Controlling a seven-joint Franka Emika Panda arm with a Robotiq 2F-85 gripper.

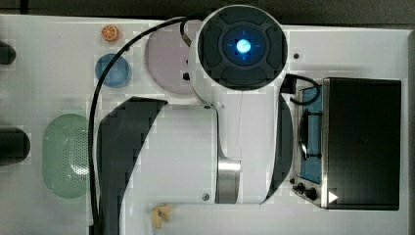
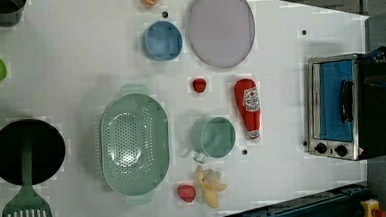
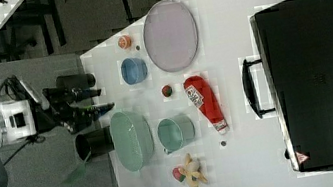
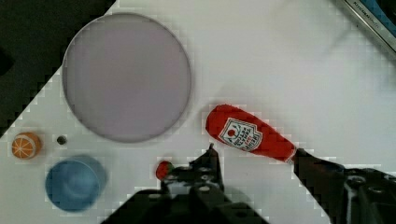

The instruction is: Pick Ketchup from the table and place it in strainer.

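Ketchup (image 2: 248,107) lying flat, unheld.
Your gripper (image 4: 254,156) stands spread above it; strainer (image 2: 134,144) sits well apart at the left view's left, beyond the green cup (image 2: 214,137).

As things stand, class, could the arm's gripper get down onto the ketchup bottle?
Probably yes. The Ketchup lies flat on bare table, apart from the green cup and the strawberry, with nothing over it. The gripper is open with the bottle in its sight.
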